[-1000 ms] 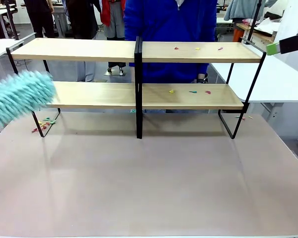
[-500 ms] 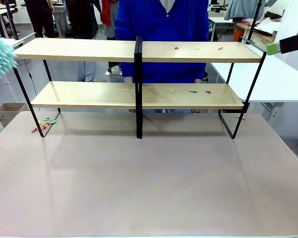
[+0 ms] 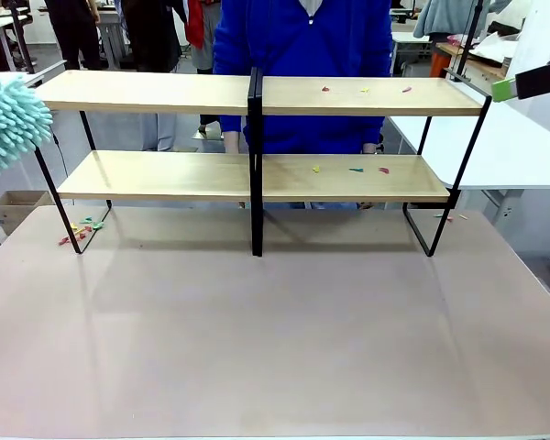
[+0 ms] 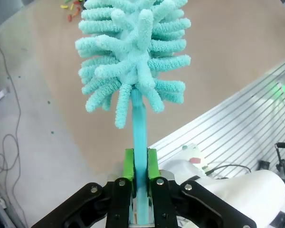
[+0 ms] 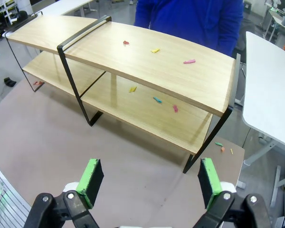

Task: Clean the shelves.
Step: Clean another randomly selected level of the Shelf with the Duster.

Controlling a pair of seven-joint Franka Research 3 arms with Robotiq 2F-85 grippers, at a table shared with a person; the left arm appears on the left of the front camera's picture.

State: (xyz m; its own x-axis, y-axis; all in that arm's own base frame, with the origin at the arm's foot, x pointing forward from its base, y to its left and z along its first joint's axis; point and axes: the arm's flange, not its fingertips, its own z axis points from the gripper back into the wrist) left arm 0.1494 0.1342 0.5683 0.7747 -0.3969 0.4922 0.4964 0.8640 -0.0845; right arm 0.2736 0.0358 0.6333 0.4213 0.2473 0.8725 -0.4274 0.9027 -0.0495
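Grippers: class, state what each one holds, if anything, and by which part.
The left gripper clamps the duster by its thin handle, below the fluffy head. The right gripper is open and holds nothing.

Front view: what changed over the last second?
The teal duster, clamped in the left gripper, rose from the lower board's left end on the shelves to top-board level, just left of the frame. Unchanged: the coloured scraps on both boards' right halves, and the open right gripper.
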